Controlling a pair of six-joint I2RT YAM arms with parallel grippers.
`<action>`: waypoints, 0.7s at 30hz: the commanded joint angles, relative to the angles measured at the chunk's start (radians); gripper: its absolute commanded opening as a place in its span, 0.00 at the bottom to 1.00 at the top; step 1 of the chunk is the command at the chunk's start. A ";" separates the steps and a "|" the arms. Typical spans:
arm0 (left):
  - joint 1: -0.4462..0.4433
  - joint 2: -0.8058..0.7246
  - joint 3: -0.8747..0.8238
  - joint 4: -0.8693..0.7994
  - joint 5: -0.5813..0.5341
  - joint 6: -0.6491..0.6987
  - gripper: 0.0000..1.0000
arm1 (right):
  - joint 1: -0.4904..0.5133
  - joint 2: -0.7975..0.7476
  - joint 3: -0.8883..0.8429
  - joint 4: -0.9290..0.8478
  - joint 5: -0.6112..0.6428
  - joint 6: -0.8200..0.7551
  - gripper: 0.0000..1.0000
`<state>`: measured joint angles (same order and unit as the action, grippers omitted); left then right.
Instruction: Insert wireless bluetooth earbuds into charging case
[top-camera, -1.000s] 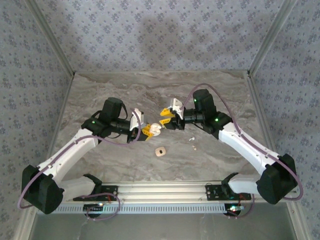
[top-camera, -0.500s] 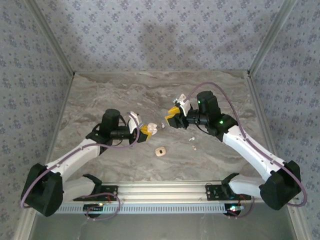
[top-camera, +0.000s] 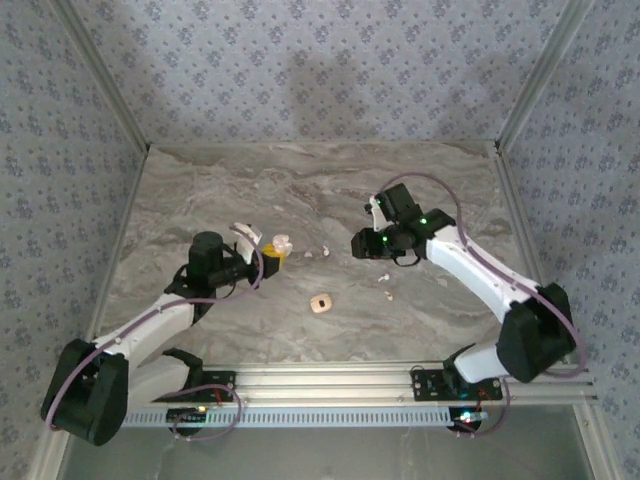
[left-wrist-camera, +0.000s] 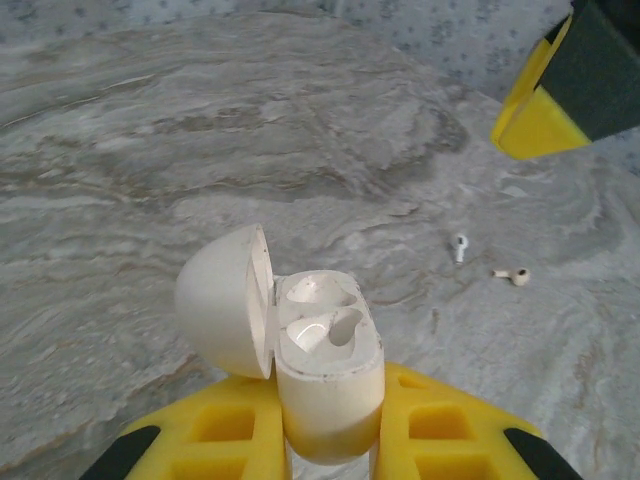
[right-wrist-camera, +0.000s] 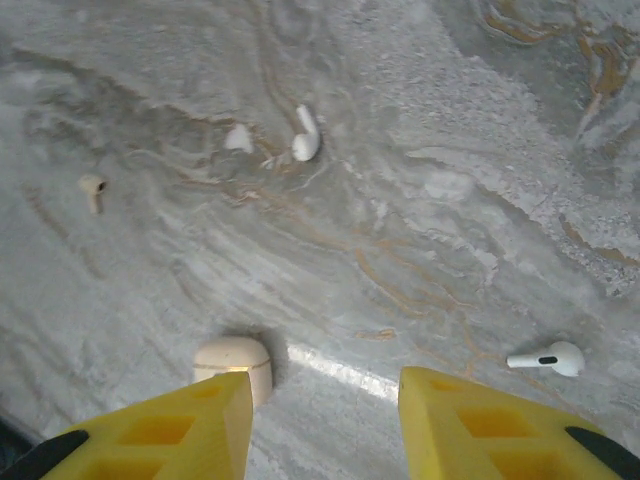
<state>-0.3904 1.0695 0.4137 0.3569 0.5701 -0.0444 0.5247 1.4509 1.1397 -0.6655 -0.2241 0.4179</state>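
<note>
I find nothing I can read from here: no letters, numbers, brand marks or signs on any surface in my views (the wall covering (top-camera: 300, 70) carries a repeating flower-like print, not writing). The charging case (left-wrist-camera: 328, 370) shows me a plain cream shell. The small boards (top-camera: 205, 405) at the near edge of the tabletop (top-camera: 250, 190) are too small for me to make out any marking.

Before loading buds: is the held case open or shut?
Open: the charging case, clamped in the left gripper, has its lid swung aside, both sockets exposed.
</note>
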 joint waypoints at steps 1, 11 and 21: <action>0.021 -0.002 -0.008 0.063 -0.028 -0.040 0.19 | 0.000 0.110 0.112 -0.078 0.069 0.091 0.45; 0.055 -0.025 -0.005 0.044 -0.050 -0.048 0.19 | 0.045 0.502 0.414 -0.132 0.069 0.072 0.44; 0.087 -0.023 0.001 0.035 -0.061 -0.045 0.18 | 0.085 0.715 0.601 -0.208 0.053 0.036 0.42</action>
<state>-0.3126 1.0672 0.4084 0.3710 0.5102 -0.0807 0.6010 2.1338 1.6978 -0.8040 -0.1703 0.4740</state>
